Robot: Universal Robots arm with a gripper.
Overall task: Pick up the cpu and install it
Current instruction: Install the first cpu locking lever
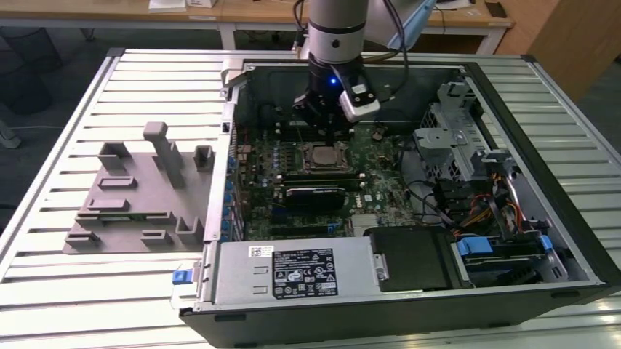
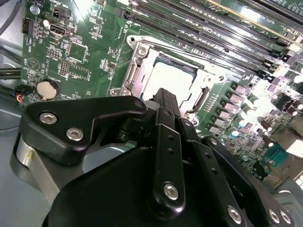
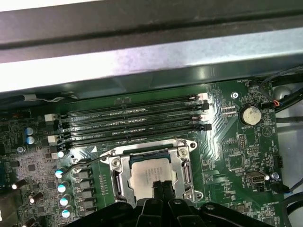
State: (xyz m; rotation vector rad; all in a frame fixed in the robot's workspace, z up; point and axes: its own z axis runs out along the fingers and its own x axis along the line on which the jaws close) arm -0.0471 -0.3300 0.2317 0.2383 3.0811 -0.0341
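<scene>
ROBOT ARM OVER OPEN PC: The pincer [image 3: 161,188] hangs low inside an open computer case [image 1: 529,156] on a slatted metal surface [image 1: 155,87]. The pincer is clenched. In the first wrist view its two fingers [image 3: 165,191] sit pressed together w/ only a thin seam btwn them, gripping nothing. The tips are right over the cpu [image 3: 147,171], near one edge; whether they touch its lid can't be told. The cpu lies flat in the socket frame [image 3: 115,178] on the green board [image 1: 383,193], shiny lid facing up. It's square, so it has no long axis. Its edges run parallel w/ the frame & w/ the memory slots [image 3: 132,120] just beside the socket. In the exterior view the cpu is at approx 6 o'clock from the pincer, just beside it. A grey fixture block [image 1: 126,207] rests on the surface at 9 o'clock from the case, well apart from the arm.
</scene>
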